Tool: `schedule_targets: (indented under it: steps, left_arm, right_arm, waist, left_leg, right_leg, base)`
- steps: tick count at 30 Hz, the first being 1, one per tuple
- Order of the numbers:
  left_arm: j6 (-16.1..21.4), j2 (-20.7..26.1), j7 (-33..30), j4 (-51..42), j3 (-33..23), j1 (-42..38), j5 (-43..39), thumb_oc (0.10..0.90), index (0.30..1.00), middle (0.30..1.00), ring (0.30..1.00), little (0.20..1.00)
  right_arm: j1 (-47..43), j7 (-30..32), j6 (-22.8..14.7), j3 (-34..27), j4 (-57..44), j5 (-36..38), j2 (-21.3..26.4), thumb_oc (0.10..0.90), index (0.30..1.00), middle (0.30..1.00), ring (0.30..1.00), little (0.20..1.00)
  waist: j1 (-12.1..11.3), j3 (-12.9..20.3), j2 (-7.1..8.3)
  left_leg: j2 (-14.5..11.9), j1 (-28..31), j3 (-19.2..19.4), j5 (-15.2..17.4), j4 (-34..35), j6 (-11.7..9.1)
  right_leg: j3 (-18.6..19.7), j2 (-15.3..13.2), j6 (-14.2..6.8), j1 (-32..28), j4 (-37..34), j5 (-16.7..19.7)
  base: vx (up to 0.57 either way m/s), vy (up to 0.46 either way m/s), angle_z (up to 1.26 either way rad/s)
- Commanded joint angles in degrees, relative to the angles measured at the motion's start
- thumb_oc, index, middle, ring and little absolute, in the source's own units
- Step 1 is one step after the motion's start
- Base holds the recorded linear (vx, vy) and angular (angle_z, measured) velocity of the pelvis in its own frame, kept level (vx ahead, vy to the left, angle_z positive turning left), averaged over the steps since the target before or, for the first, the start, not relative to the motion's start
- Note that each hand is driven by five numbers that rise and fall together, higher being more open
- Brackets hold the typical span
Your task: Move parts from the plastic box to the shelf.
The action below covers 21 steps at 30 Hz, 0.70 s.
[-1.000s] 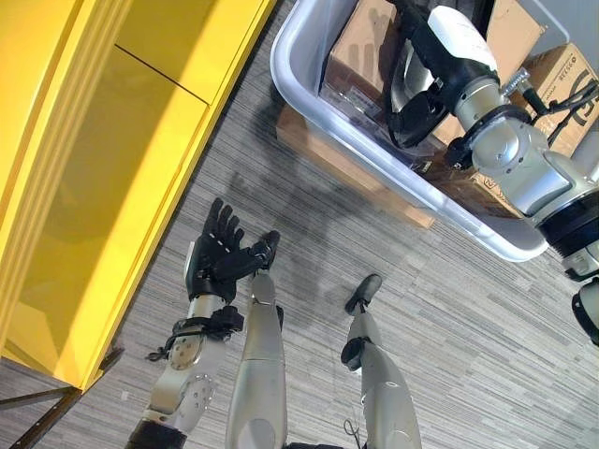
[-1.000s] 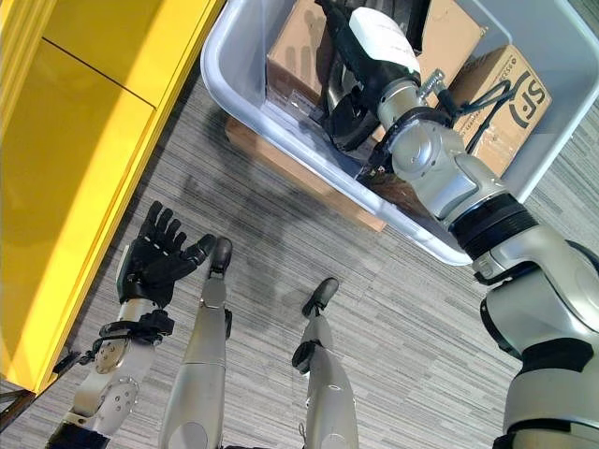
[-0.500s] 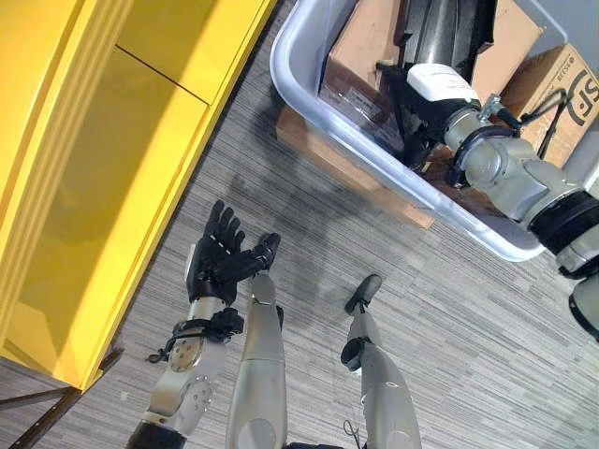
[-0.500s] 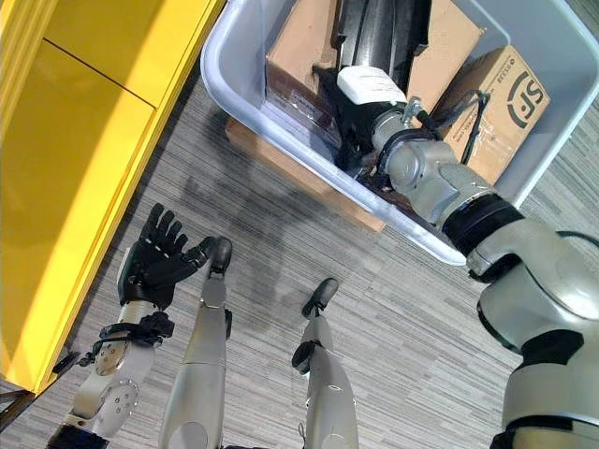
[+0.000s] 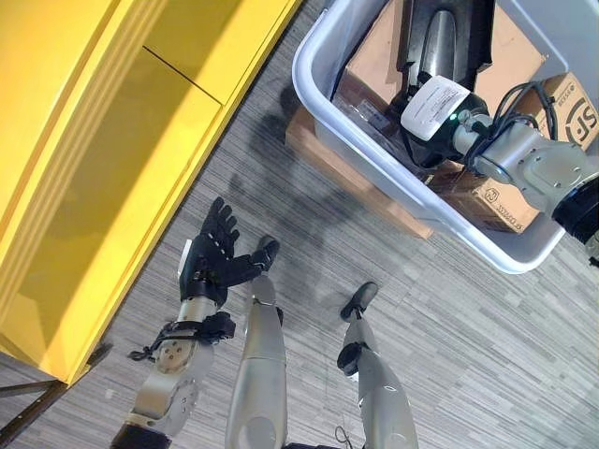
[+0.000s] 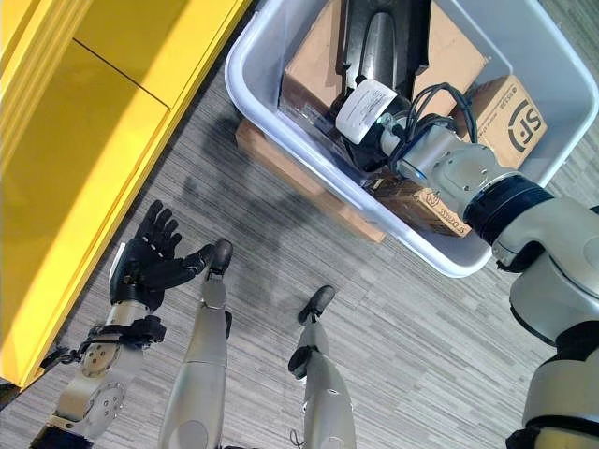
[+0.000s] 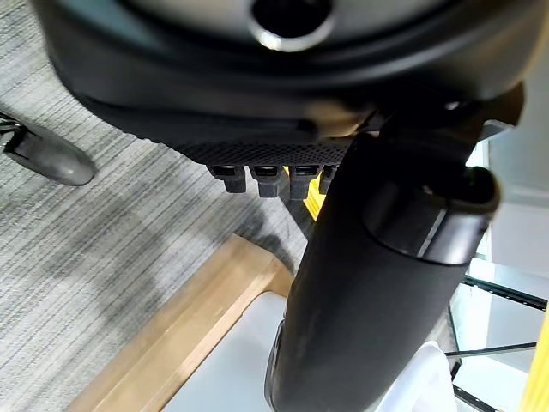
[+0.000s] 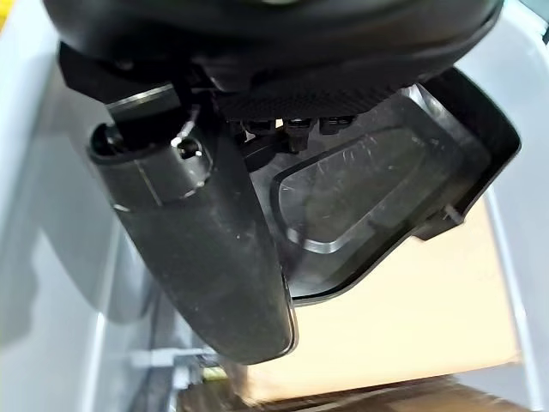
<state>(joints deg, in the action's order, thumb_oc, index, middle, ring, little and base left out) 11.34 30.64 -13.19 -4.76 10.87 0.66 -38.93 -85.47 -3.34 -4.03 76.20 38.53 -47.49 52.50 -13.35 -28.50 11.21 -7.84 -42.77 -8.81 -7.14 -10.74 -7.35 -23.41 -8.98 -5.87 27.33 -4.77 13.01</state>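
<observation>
The black part [image 6: 379, 42] lies inside the plastic box [image 6: 271, 140], on top of the brown cardboard boxes [image 6: 314, 70] packed in there. It is long and shiny, with a raised edge all round. The right hand [image 6: 370, 112] is down in the plastic box, right at the near end of the black part. In the right wrist view the fingers [image 8: 296, 129] reach to the edge of the black part [image 8: 377, 189], and the thumb sticks out beside it. I cannot tell if the fingers are clamped on it or just touching.

The plastic box sits on a flat wooden board [image 5: 351, 173] on the grey floor [image 5: 449, 318]. The yellow shelf [image 5: 103, 159] stands close to a corner of the plastic box, on the other side of a narrow gap. The left hand [image 5: 211, 262] hangs between the plastic box and the shelf, holding nothing, with its fingers spread apart.

What could go wrong: the black part looks smooth and long. If the hand holds only one end, the far end may tip down and slip out. It could also catch on the plastic box's wall while coming up.
</observation>
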Motion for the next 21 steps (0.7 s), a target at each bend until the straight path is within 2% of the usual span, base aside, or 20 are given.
schedule_targets:
  steps: [1,10,21]
  left_arm:
    - [3.12,3.42,0.64,-6.33,-3.6,1.73,3.64,0.9,1.0,1.0,1.0,1.0]
    - [2.99,4.97,0.57,-6.32,-5.05,2.31,4.11,0.9,1.0,1.0,1.0,1.0]
    - [2.81,6.43,0.74,-6.55,-5.68,2.66,4.37,0.9,1.0,1.0,1.0,1.0]
  right_arm:
    - [-0.93,-3.35,-0.22,4.01,0.29,-3.26,7.49,0.9,1.0,1.0,1.0,1.0]
    - [-1.96,-3.9,-0.31,4.01,-2.21,-4.12,11.28,0.9,1.0,1.0,1.0,1.0]
    - [-2.58,-4.26,-0.04,4.01,-3.63,-2.18,14.32,0.9,1.0,1.0,1.0,1.0]
  waist:
    - [-1.63,-1.29,4.6]
    - [-1.71,-1.29,7.24]
    - [-1.32,-1.29,8.54]
  left_leg:
    - [1.06,0.81,4.92,1.68,1.68,2.54]
    - [0.89,1.47,5.11,1.79,1.69,2.48]
    - [0.57,2.55,5.52,2.0,1.34,2.37]
  right_leg:
    - [3.05,-0.17,-4.87,-14.74,4.02,-14.31]
    - [3.08,0.08,-4.75,-15.26,3.96,-14.35]
    - [3.25,0.09,-4.72,-16.03,4.16,-14.42]
  base:
    - [0.0,0.007,0.04]
    - [0.0,0.002,0.01]
    - [0.0,0.0,0.0]
